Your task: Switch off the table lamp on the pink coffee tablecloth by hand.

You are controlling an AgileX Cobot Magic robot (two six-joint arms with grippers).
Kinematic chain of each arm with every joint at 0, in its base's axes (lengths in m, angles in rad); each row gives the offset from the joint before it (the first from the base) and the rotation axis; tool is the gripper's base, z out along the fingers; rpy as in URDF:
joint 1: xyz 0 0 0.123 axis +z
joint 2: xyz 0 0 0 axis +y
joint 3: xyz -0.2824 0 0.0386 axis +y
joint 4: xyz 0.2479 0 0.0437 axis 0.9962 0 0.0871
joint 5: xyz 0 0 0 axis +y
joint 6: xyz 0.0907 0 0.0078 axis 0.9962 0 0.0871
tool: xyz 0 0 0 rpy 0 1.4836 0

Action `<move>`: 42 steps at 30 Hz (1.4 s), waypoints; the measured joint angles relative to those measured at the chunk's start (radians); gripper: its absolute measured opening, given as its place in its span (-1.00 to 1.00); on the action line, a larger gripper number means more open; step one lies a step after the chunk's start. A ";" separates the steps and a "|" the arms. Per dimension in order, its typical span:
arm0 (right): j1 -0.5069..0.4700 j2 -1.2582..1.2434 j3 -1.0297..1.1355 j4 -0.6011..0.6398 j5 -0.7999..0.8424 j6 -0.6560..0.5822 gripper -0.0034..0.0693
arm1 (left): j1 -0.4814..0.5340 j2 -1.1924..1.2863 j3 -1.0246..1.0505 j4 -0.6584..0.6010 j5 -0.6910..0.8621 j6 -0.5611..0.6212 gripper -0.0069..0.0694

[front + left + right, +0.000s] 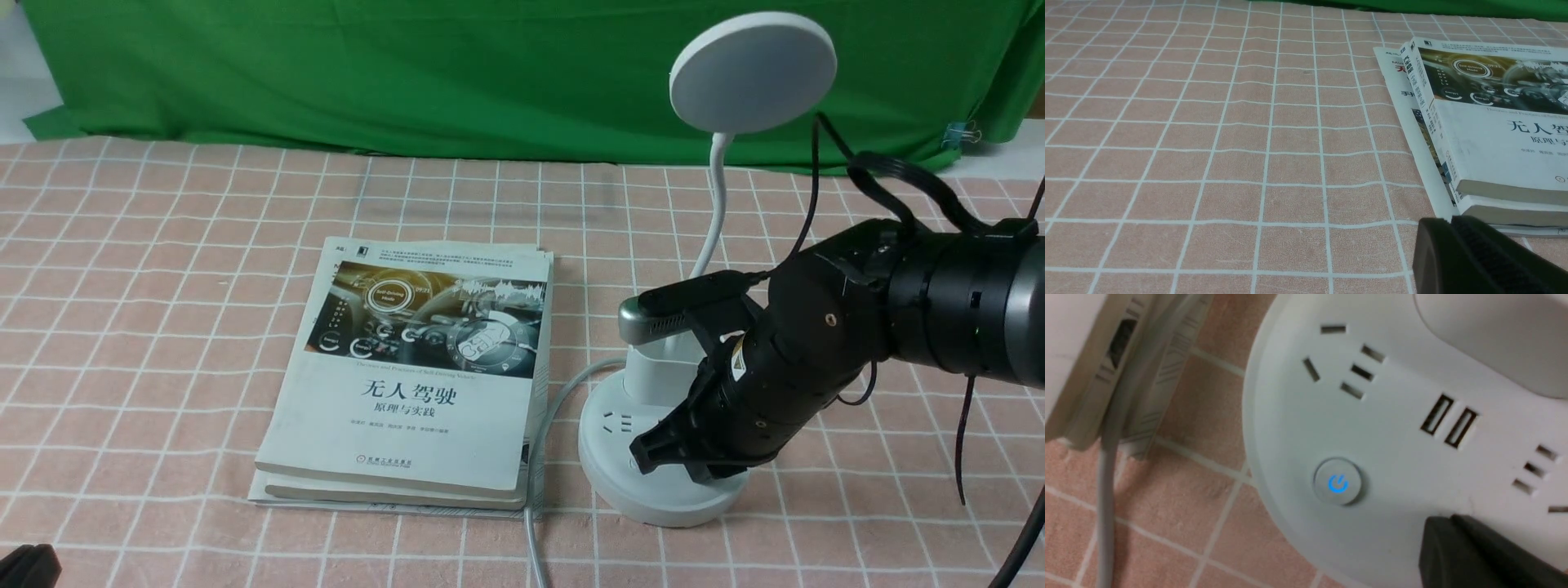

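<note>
- 1 press prob. all that's left, or maybe just done; pics don't settle which. Your R gripper (1453,517) is down at the table lamp (665,490), tips over the base.
- Head (753,72) shows no obvious glow, face looks flat grey, so lamp may be off already. Can't confirm from this alone.
- Blue power mark on the round button (1337,481) is visible, btn uncovered; tips sit beside it, not on it. 2nd btn not seen, prob. under the fingers, so check which one runs the light.
- If off: only the lift-away remains. If on: press straight down, light force, else base may slide or tip.
- Lamp loc: on the pink coffee tablecloth (163,367), R of the book stack (408,408), cord (535,490) running down between.
- Lamp look: white, flat disc head tilted, thin bent neck (718,196), square cup holder (653,376) on a round base w/ socket slots (1362,371) + 2 narrow ports (1448,421).
- R jaws: clenched together, nothing in them. Contact w/ base likely, can't be sure.
- L gripper (1443,220): jaws closed up, empty, near the books, no part in this.
</note>
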 joint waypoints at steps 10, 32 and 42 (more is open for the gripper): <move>0.000 -0.027 0.001 0.000 -0.008 -0.001 -0.78 | 0.000 0.000 0.000 0.000 0.000 0.000 -0.80; 0.000 -0.237 0.084 0.000 0.026 -0.004 -0.78 | 0.000 0.000 0.000 0.000 0.000 0.000 -0.80; 0.000 -0.541 0.293 -0.001 0.119 -0.004 -0.75 | 0.000 0.000 0.000 0.000 0.000 0.000 -0.80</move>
